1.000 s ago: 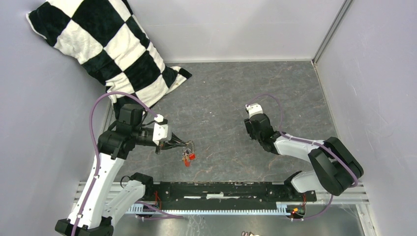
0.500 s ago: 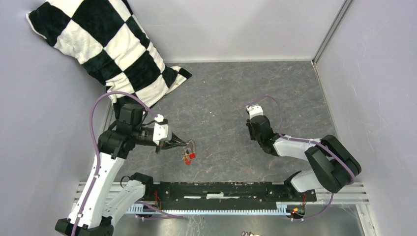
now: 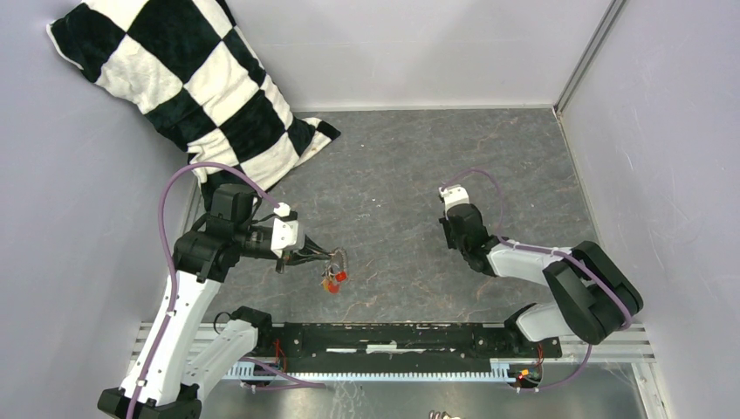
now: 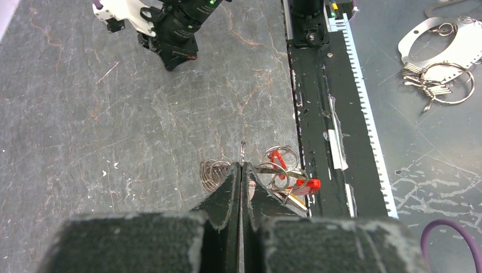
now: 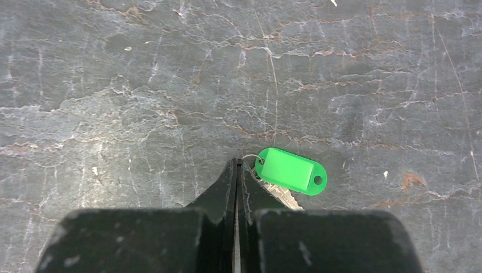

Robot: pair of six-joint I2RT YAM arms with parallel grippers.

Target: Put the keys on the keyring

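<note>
My left gripper is shut on the keyring, a silver wire coil held well above the table. Small rings with red plastic pieces and a bit of yellow hang from it to the right of the fingers. From above, the keyring sits at the left gripper, with the red piece below. My right gripper is low over the table and shut on the green key, its tips pinching the key's small wire ring. The green tag lies flat just right of them. The top view hides this key under the right gripper.
A black-and-white checked pillow leans in the far left corner. A black rail runs along the near edge. Spare metal rings lie beyond it on the metal surface. Grey walls close in the left, back and right sides.
The right gripper's jaws have closed and it has shifted slightly. The left arm and the keyring have not moved.
</note>
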